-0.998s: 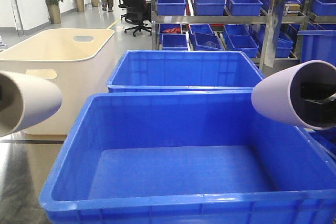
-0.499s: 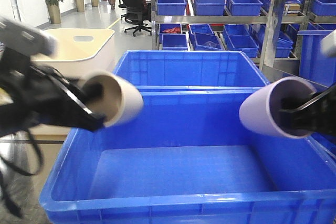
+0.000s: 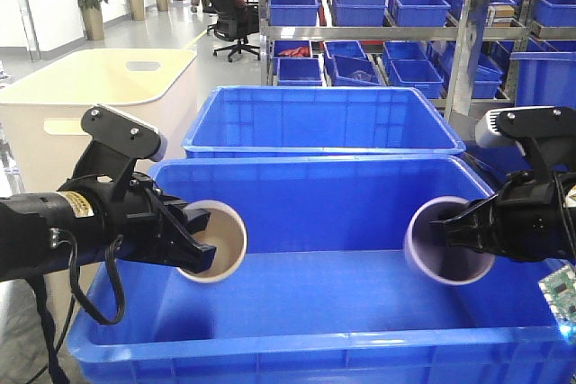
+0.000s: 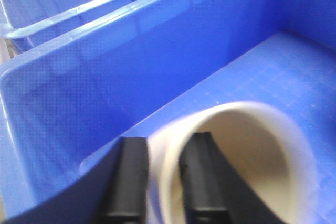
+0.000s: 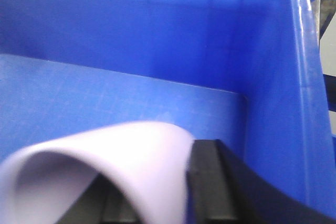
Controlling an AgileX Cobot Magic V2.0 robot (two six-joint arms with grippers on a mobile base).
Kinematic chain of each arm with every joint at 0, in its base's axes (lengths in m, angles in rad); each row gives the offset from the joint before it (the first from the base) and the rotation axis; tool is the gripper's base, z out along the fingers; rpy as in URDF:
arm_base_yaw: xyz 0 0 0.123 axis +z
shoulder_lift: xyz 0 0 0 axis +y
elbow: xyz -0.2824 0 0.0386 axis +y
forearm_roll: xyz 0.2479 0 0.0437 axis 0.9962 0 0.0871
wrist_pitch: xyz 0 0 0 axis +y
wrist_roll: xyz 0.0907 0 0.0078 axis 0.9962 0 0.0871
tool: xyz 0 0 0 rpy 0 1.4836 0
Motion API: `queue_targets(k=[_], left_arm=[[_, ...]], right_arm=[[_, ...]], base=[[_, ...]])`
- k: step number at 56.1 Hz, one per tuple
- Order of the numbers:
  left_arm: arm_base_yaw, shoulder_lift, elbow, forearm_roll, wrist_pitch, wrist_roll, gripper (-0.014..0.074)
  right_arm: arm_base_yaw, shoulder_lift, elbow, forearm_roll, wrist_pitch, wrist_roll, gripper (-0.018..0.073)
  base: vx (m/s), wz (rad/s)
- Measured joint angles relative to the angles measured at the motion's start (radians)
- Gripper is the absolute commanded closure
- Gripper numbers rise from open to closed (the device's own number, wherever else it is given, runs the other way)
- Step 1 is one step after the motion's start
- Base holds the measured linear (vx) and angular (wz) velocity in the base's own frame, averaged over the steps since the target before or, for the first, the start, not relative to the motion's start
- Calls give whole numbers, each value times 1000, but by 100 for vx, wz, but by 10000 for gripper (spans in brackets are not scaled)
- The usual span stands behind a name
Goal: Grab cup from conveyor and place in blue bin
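Left gripper (image 4: 163, 153): opening at the wall of the cream cup (image 4: 247, 150). One of my black fingers (image 4: 131, 182) is outside the wall and the other is inside the mouth.
Cream cup: on its side, mouth towards the front camera. I am releasing it in the left half of the blue bin (image 3: 315, 343), below rim level and over the floor. Its edge is blurred in my wrist view.
Right gripper (image 3: 443, 238): opening to let go of the lilac cup (image 3: 447, 242) at its rim. My wrist view shows one finger (image 5: 207, 182) against the outer wall and a dark part inside the mouth.
Lilac cup: also on its side, mouth forward, in the right half of the same bin and near its right wall.
Cups: well apart, at about the same height.
Bin floor: smooth blue. Neither cup touches it.
Behind: a second blue crate (image 3: 315, 119) sits just beyond the far rim.
Left rear: cream-white tub (image 3: 99, 87).
Background: rack (image 3: 468, 33) of small blue bins, and an office chair (image 3: 229, 6).
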Motion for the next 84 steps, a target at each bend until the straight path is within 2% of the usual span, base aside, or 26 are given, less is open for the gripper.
queue_targets(k=[6,14,26,36,45,66,76,84], left_arm=[[0,0,-1,0,-1,0,111],[0,-13,-1,0,1,-1,171],[0,-124,-1,4,11,0,423],[0,-260,-1,9,106,0,606],[0,-411,32,9,180,0,604],[0,-901,395,5,226,0,603],[0,-1018,458,5,287,0,603],[0,-1054,460,5,289,0,603]], right_arm=[[0,-1,0,2,-22,0,46],[0,-1,0,3,-45,0,27],[0,-1,0,3,-45,0,27],[0,-1,0,3,-45,0,27],[0,-1,0,3,-45,0,27],[0,-1,0,3,-45,0,27],[0,-1,0,3,-45,0,27],[0,-1,0,3,-45,0,27]], base=[[0,0],[0,0],[0,0],[0,0],[0,0],[0,0],[0,0],[0,0]])
